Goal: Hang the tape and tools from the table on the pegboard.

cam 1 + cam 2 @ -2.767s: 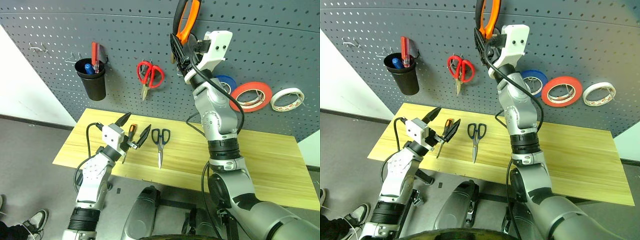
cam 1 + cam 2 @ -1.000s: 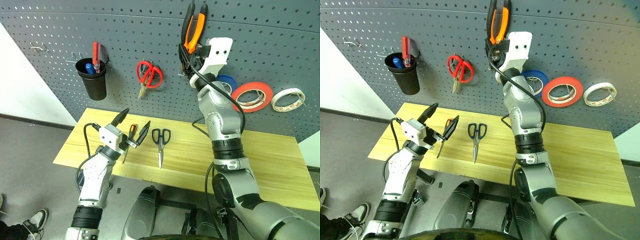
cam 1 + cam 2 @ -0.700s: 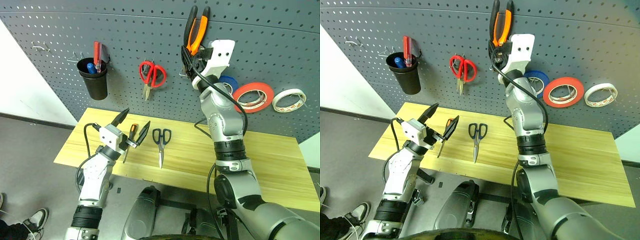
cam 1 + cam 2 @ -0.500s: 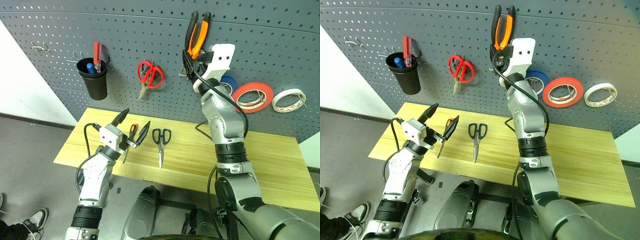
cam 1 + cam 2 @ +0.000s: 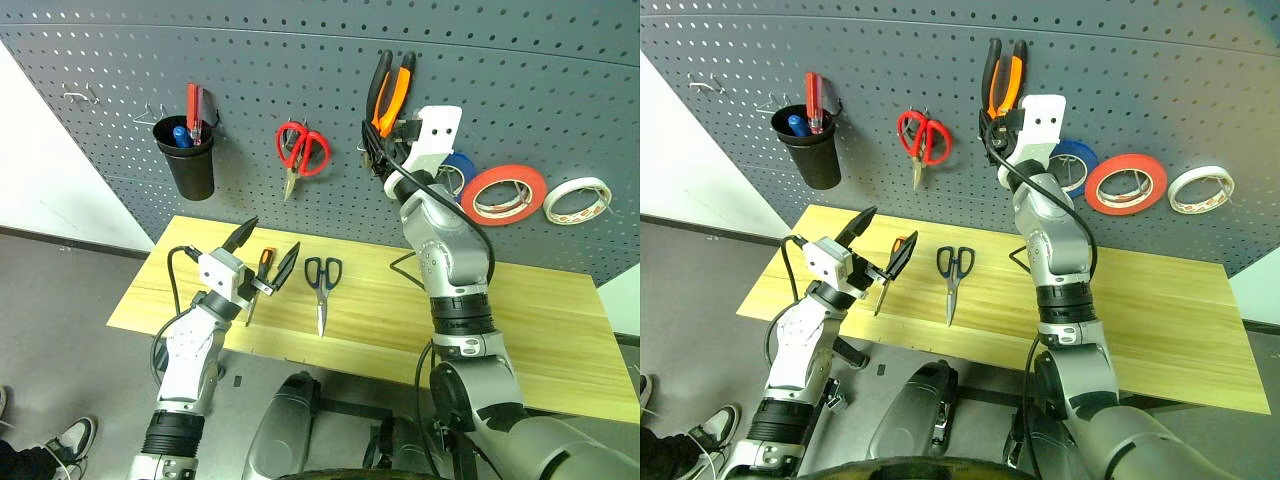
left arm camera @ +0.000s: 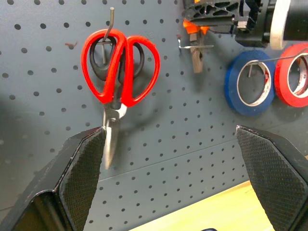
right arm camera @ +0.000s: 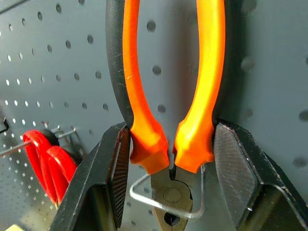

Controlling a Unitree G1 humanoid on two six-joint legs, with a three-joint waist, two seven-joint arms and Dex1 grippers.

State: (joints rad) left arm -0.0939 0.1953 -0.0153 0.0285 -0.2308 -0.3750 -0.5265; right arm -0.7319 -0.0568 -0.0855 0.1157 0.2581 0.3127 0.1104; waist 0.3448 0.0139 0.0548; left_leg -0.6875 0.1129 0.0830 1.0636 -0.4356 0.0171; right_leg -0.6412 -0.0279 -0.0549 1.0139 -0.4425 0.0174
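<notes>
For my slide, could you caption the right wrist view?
Right pincer gripping orange-and-black pliers over a pegboard wire hook.

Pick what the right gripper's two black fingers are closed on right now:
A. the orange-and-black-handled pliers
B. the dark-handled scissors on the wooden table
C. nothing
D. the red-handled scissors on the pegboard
A: in the right wrist view the right gripper clamps the orange-and-black-handled pliers by their handles, against the dark grey pegboard.

On the table [image 5: 560,330], the scissors [image 5: 320,288] lie right of the screwdriver [image 5: 262,262].
</notes>
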